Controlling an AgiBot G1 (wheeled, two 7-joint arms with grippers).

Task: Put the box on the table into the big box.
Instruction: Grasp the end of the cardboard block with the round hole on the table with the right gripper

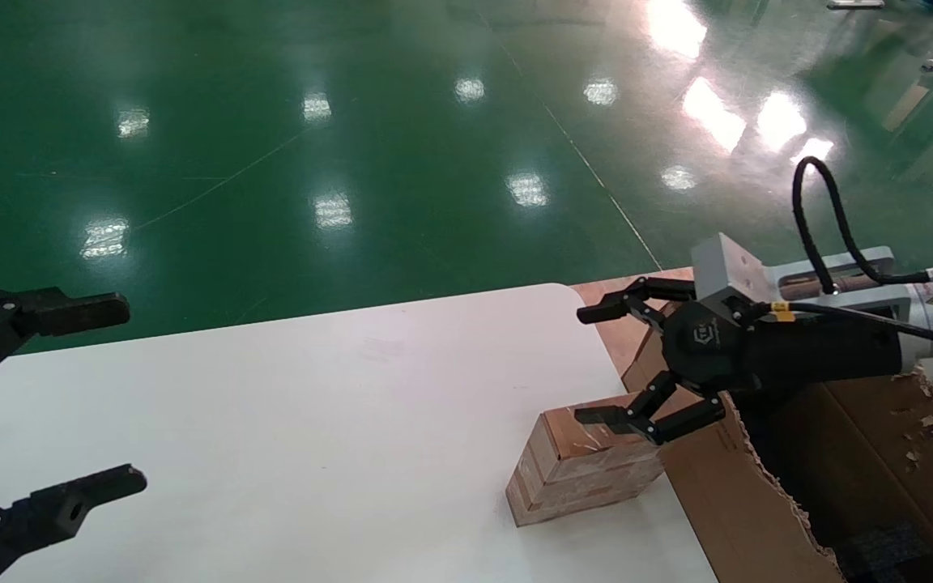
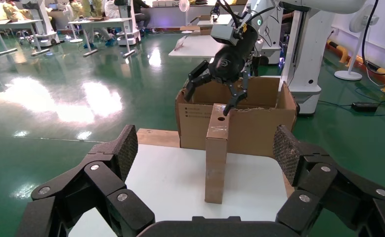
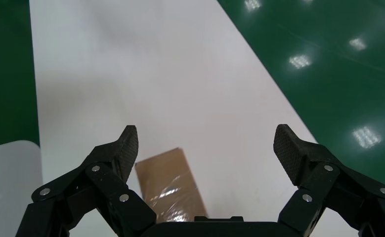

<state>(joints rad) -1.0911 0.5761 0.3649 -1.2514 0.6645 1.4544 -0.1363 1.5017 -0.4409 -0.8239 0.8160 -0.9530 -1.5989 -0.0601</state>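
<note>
Right gripper (image 1: pixel 627 363) above the box (image 1: pixel 584 465)

Its fingers are spread apart; the box stands upright on the worktop (image 1: pixel 313 421), just below them, beside the big box (image 1: pixel 766 494). Left gripper (image 1: pixel 53 413) waits open, far away.

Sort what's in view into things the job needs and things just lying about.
Job: the box standing on the table; the big box beside it; the right gripper, open above the box.
Not needed: left gripper, open, parked; plywood board.

Glossy green workshop floor

The floor (image 1: pixel 288 162) mirrors bright ceiling lights; white workbenches (image 2: pixel 99 22) and a pedestal fan (image 2: pixel 351 44) stand far off.
</note>
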